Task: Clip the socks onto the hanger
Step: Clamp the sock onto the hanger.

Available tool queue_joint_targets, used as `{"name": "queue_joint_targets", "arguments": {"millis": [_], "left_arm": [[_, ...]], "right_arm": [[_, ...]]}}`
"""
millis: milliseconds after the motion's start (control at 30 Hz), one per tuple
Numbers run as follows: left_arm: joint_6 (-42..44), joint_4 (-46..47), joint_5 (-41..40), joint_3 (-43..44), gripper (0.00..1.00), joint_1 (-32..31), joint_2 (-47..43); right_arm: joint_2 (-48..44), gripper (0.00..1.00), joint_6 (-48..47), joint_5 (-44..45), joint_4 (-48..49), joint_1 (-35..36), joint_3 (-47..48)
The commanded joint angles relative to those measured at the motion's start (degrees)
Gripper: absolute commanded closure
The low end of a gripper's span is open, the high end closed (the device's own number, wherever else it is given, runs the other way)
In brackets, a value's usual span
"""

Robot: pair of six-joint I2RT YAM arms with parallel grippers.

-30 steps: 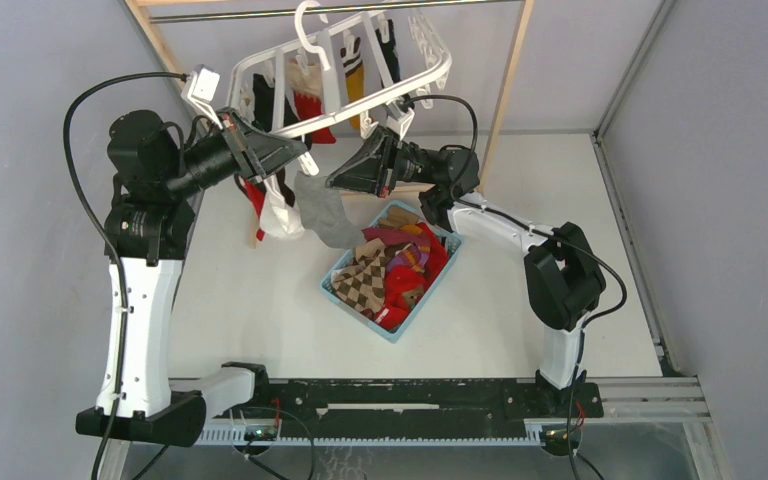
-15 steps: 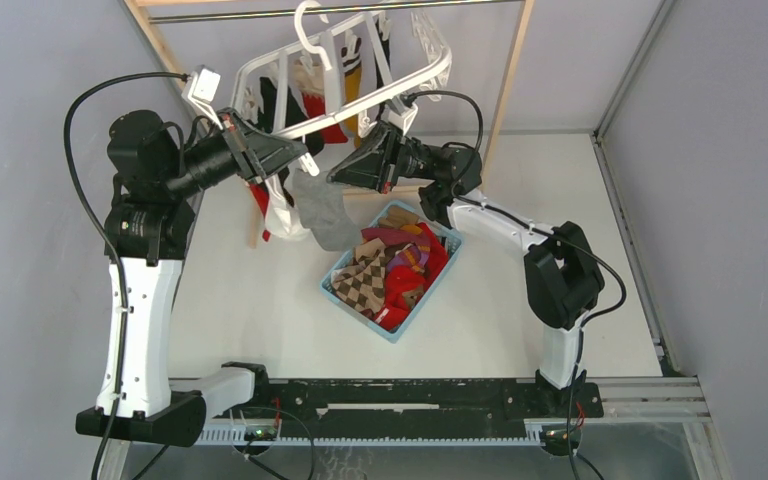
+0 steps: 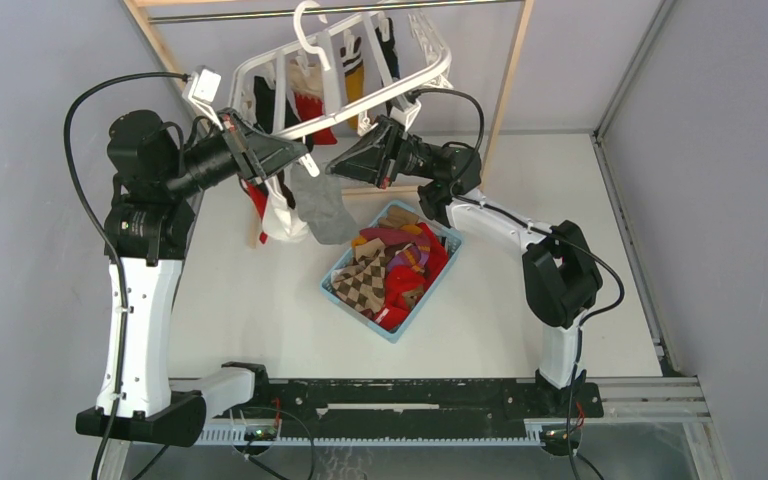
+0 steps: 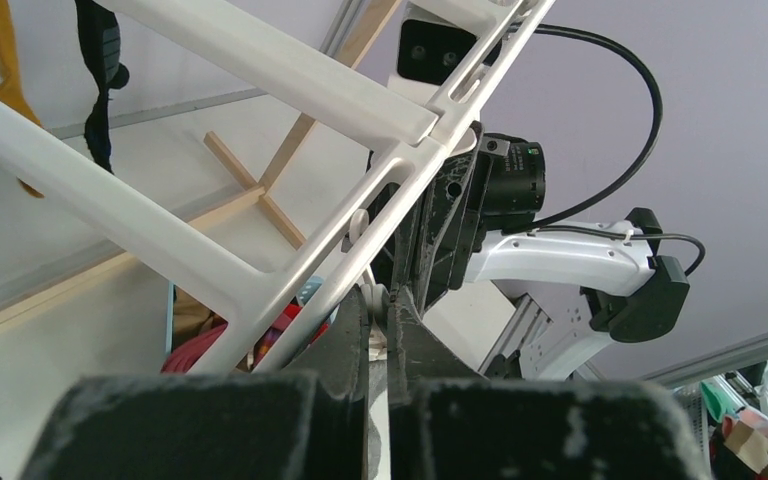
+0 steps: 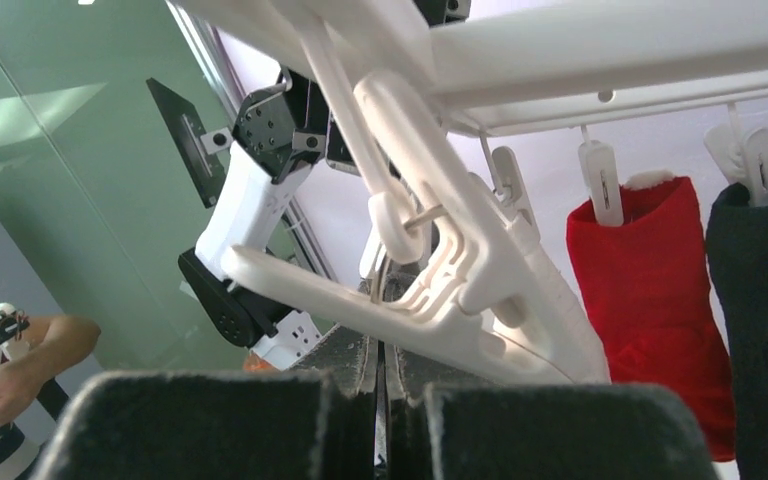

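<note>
The white hanger (image 3: 430,75) hangs tilted from the rail by its hook, with red (image 3: 310,105), black (image 3: 265,100) and mustard (image 3: 352,65) socks clipped to it. My left gripper (image 3: 300,152) is under its near bar, shut on a small white clip (image 4: 375,298). My right gripper (image 3: 335,170) faces it from the right, jaws pressed together on the top edge of a grey sock (image 3: 322,205) that hangs below both grippers. In the right wrist view a white clip (image 5: 480,280) lies just over my fingers (image 5: 380,350), with a red sock (image 5: 650,300) and a black sock (image 5: 760,300) hanging behind.
A light-blue basket (image 3: 345,300) holding several mixed socks (image 3: 390,270) sits mid-table under the right arm. The wooden rack post (image 3: 505,90) stands behind the hanger. A white sock (image 3: 280,215) and a red one (image 3: 255,195) hang low beside the left arm.
My right gripper has moved up slightly with the grey sock, still facing the left gripper under the hanger. The hanger has swung slightly. The left arm has held still.
</note>
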Motion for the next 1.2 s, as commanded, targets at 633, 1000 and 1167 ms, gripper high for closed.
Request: {"name": "queue_joint_targets", "arguments": {"millis": [633,1000,1167], "left_arm": [[1.79,-4.32,4.94,1.92,0.59,-0.19,-1.49],[4.57,-8.15,1.19,1.32,0.07,0.09,-3.85],[7.39,-10.09,-1.62,-4.06,0.02,0.17,-7.38]], "right_arm": [[-1.49,1.0,-0.43,8.15,-0.75,1.55,-0.57],[-1.54,1.0,0.89,8.97,0.1,1.42,-1.19],[-1.41,0.97,1.52,9.71,-0.1,1.33,-1.24]]}}
